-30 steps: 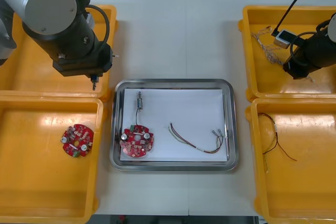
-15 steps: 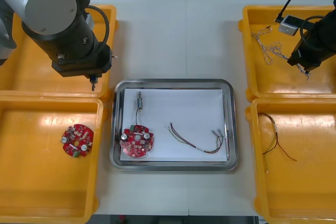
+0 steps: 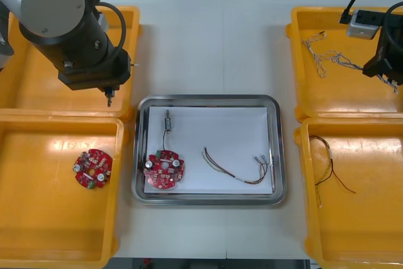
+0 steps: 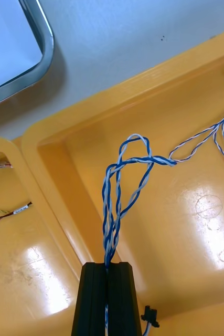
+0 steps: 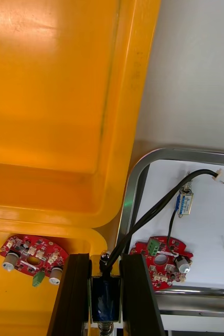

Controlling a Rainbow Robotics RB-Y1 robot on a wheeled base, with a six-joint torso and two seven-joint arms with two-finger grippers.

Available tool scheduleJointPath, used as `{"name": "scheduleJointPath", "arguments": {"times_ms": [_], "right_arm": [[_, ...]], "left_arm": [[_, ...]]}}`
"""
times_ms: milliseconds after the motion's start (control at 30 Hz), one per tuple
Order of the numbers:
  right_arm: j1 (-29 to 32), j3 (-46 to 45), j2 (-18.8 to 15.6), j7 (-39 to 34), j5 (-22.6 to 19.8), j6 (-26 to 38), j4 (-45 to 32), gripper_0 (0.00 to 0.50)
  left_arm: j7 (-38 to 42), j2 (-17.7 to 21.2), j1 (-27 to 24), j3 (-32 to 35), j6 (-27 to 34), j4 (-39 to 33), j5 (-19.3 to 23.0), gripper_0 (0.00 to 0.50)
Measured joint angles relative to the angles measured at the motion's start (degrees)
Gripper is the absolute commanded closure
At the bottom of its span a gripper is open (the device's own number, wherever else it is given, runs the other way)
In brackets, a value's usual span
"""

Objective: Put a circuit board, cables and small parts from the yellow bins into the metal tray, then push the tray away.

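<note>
Right claw (image 4: pixel 107 268) pinched tight on the twisted blue and white cable (image 4: pixel 114 199), over the far right yellow bin (image 4: pixel 159 102).
The cable loops out from between the fingers and trails on across the bin floor. The metal tray (image 3: pixel 208 99) sits mid-tabletop (image 3: pixel 208 36) and holds a red circuit board (image 3: pixel 164 170), a small metal part (image 3: pixel 168 120) and a red and yellow cable (image 3: pixel 236 171). The left claw (image 5: pixel 105 260) hangs over the far left bin's (image 3: pixel 19 102) corner beside the tray, closed on a small blue and metal part with a black cable (image 5: pixel 159 205).
</note>
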Motion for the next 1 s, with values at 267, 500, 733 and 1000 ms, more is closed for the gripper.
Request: {"name": "scheduleJointPath", "arguments": {"times_ms": [267,500,733,1000], "right_arm": [[6.4,-1.9,-0.1,-2.8,-0.6,0.1,-13.8,0.5],[7.3,0.2,-0.1,-3.3,-3.1,0.1,-21.1,0.5],[6.8,6.9,-0.2,-3.8,-5.3,-0.2,-26.0,0.5],[0.7,17.5,1.0,-11.0,-5.5,-0.3,-26.6,0.5]], "left_arm": [[0.0,0.0,0.0,0.6,0.0,0.0,0.0,0.5],[0.0,0.0,0.0,0.6,0.0,-0.1,0.0,0.5],[0.0,0.1,0.5,0.6,0.0,-0.1,-0.1,0.5],[0.0,0.2,1.1,0.6,0.0,-0.2,-0.1,0.5]]}}
